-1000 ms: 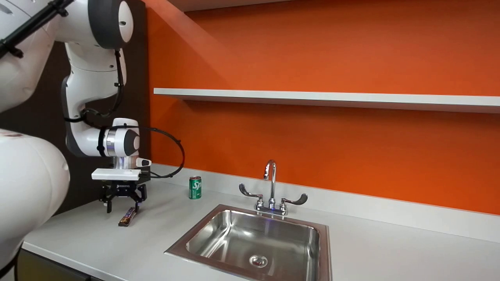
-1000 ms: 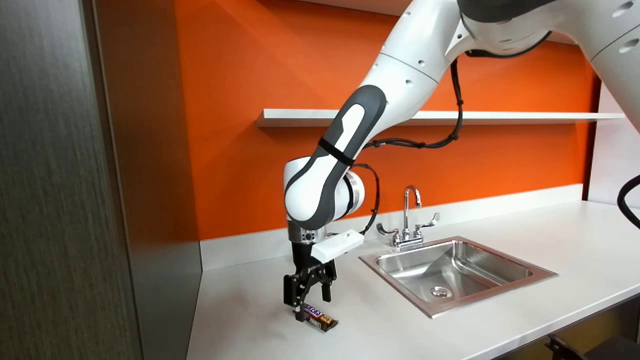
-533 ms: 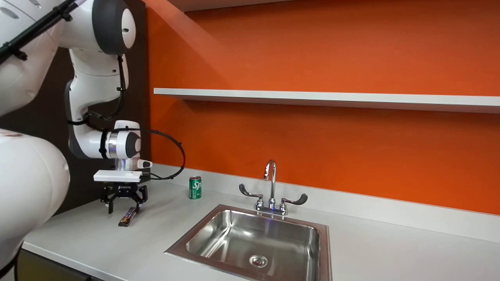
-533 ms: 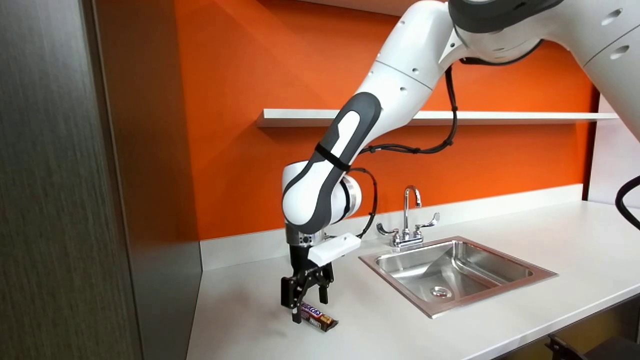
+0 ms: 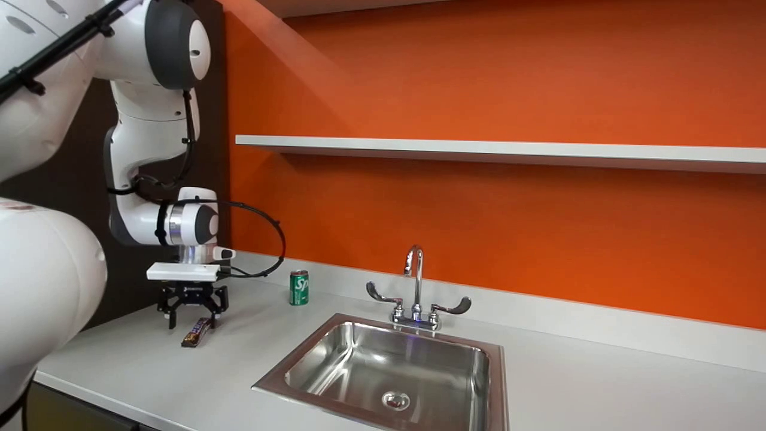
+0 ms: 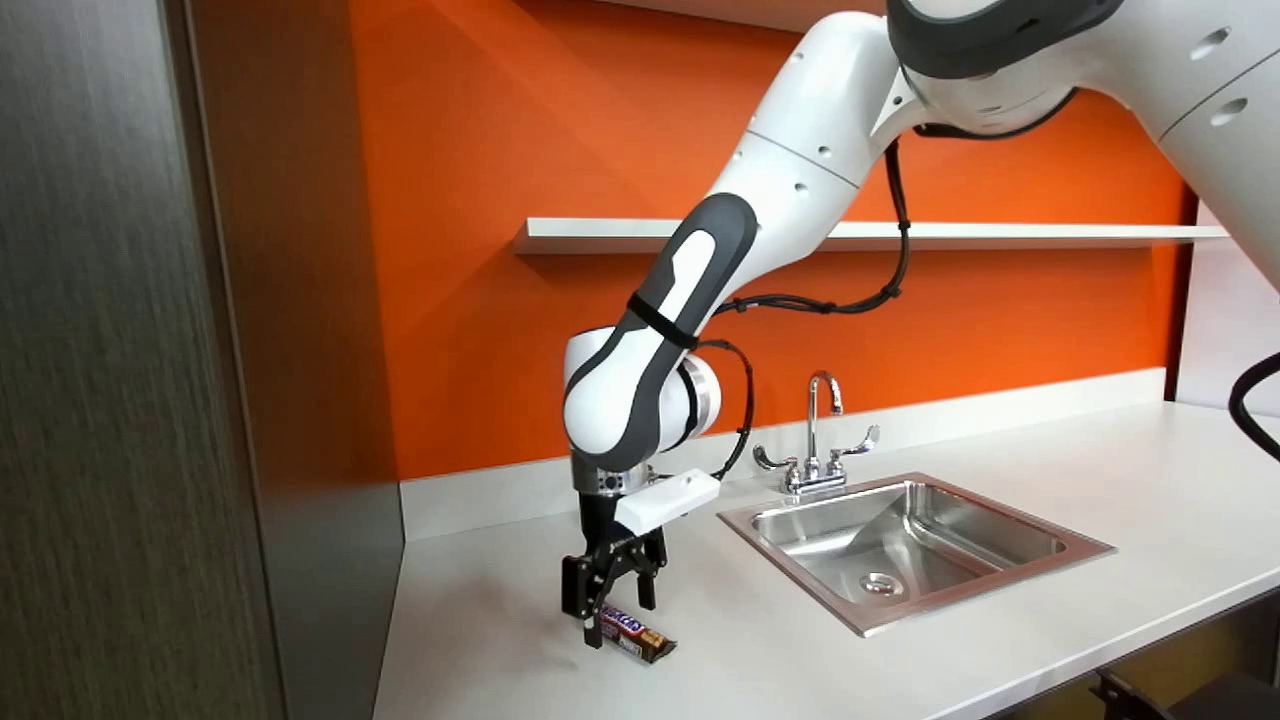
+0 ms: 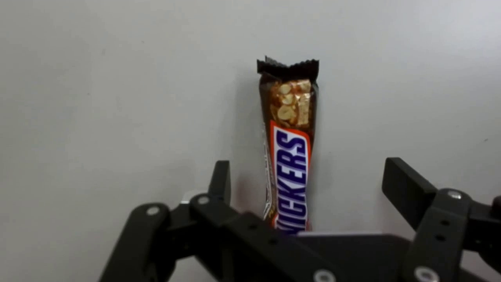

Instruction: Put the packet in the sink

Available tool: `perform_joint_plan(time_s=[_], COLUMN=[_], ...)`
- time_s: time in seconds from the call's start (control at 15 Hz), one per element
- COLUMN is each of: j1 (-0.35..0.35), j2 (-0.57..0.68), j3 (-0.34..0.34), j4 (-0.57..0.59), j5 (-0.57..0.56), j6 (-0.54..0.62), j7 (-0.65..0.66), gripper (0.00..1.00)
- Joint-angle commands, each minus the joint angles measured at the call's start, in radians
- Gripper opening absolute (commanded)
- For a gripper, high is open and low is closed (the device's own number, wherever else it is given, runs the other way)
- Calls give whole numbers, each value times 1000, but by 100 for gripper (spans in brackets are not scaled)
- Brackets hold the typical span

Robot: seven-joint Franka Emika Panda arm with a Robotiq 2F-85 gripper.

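Note:
The packet [image 7: 290,149] is a dark brown Snickers bar lying flat on the counter. It also shows in both exterior views [image 5: 194,334] [image 6: 640,640]. My gripper [image 7: 307,172] is open and empty above the packet. In the wrist view the packet lies lengthwise between the two fingers, closer to the left one, with a gap on each side. Its near end is hidden behind the gripper. The gripper shows in both exterior views [image 5: 192,323] [image 6: 620,618], pointing down. The steel sink [image 5: 498,383] is apart from the packet; its rim also shows in an exterior view [image 6: 812,580].
A green can [image 5: 299,288] stands by the back wall, between gripper and faucet. The chrome faucet [image 5: 418,293] with two handles rises behind the sink. A white shelf [image 5: 479,149] runs along the orange wall. A dark panel [image 6: 300,400] stands beside the counter.
My gripper has come down slightly and shifted a little sideways over the packet. It stays open. The packet has not moved.

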Motion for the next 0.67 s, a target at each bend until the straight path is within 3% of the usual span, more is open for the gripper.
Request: perform_joint_plan(time_s=[0.0, 0.6], j1=[7, 6], j2=[12, 28], j3=[-10, -17], j4=[21, 31], j5=[-14, -11], j6=[1, 1], j7=[31, 37], gripper=[100, 100])
